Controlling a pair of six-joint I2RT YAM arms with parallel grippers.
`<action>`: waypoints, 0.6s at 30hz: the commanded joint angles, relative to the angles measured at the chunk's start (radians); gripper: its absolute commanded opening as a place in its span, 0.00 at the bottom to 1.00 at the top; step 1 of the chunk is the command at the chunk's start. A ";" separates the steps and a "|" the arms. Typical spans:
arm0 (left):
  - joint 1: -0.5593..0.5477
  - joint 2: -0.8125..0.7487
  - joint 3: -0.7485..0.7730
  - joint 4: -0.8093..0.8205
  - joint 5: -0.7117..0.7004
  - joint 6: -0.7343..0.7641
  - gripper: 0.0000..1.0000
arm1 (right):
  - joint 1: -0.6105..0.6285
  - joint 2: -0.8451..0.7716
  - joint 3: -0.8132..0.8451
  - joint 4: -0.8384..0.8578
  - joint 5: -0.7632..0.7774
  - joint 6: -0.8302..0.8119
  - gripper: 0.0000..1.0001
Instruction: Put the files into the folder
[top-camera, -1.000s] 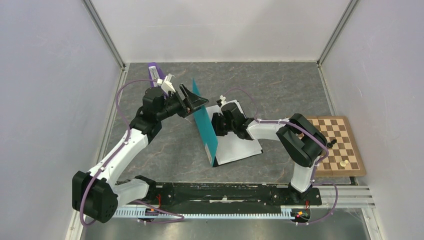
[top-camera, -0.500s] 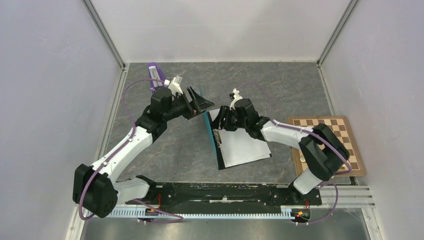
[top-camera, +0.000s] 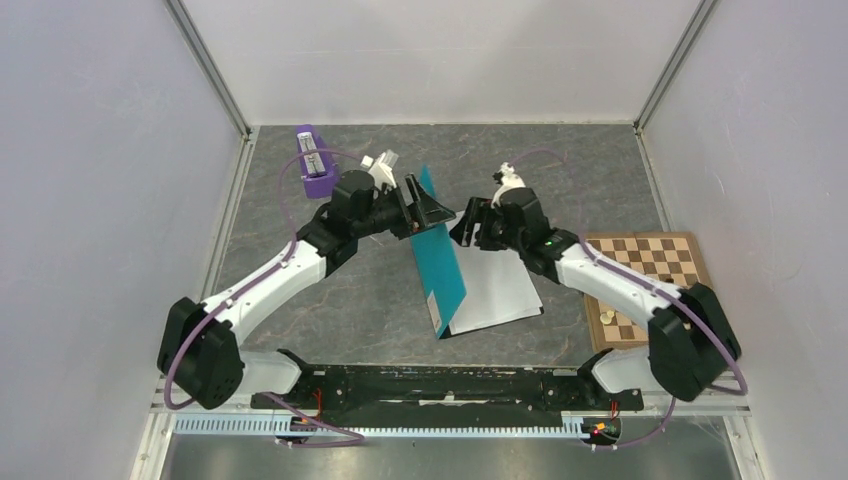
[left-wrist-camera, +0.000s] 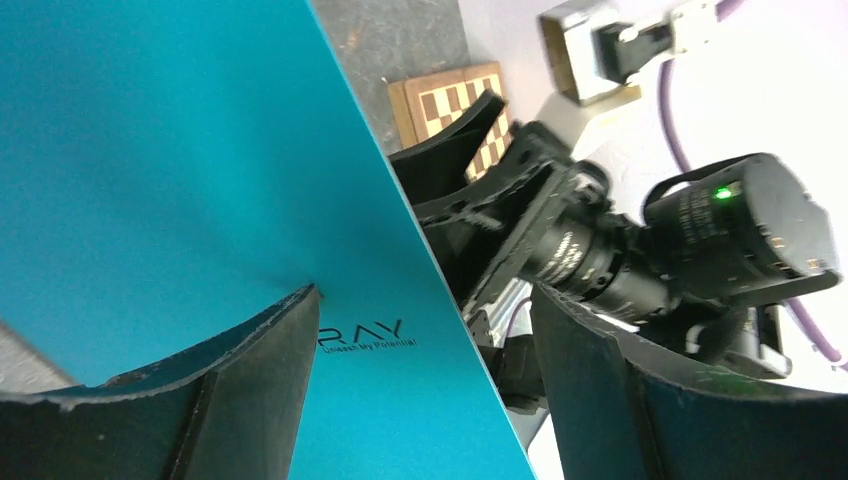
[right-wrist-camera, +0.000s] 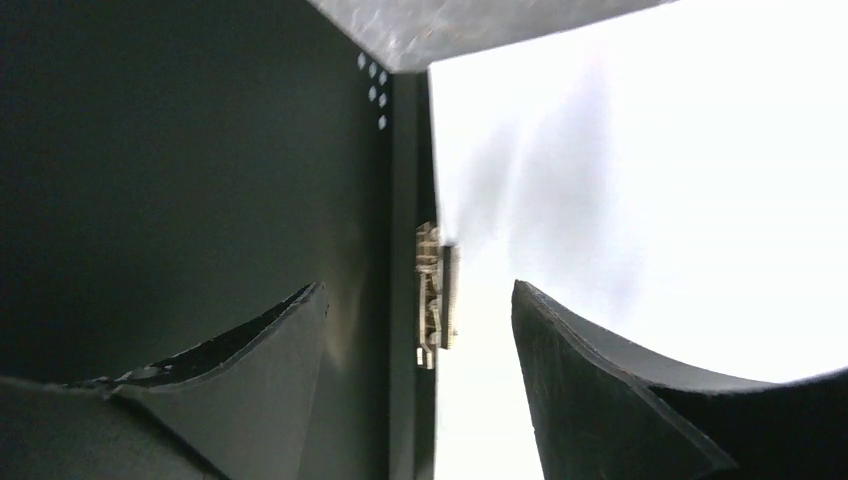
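From above, the folder (top-camera: 440, 265) sits mid-table with its teal cover raised off the surface and tilted, the free edge leaning toward the right-hand side. The files (top-camera: 500, 290) lie flat as a white stack on the folder's other half, just right of the spine.

Only the right wrist camera shows me the inside. There I see the black inner face of the cover on the left, the metal spine clip (right-wrist-camera: 437, 300) down the middle, and the bright white paper on the right. In that view both fingers (right-wrist-camera: 230, 400) stand well apart with nothing between them. So the right gripper (top-camera: 466, 225) is spread and holds nothing, hovering over the far end of the sheets beside the raised cover.

The left wrist camera gives me the opposite face. The teal outside fills its left side, with small dark printed lettering that the overhead view cannot resolve. One of the fingers (left-wrist-camera: 250, 390) rests against that teal face and the other stands clear beyond the cover's edge. The left gripper (top-camera: 432, 207) is therefore wide apart, straddling the edge rather than pinching it. Past the edge I can see the right arm's wrist with a green light.

Further out, the top view shows a chessboard (top-camera: 650, 270) at the right side of the grey table (top-camera: 560, 170). A purple object (top-camera: 312, 160) lies near the far left corner.
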 joint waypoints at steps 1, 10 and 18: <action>-0.052 0.058 0.079 0.076 0.018 0.048 0.83 | -0.047 -0.144 0.024 -0.166 0.164 -0.103 0.72; -0.131 0.242 0.139 0.142 0.052 0.047 0.83 | -0.130 -0.369 0.040 -0.400 0.441 -0.219 0.83; -0.209 0.443 0.187 0.188 0.075 0.044 0.84 | -0.135 -0.418 0.010 -0.434 0.464 -0.235 0.86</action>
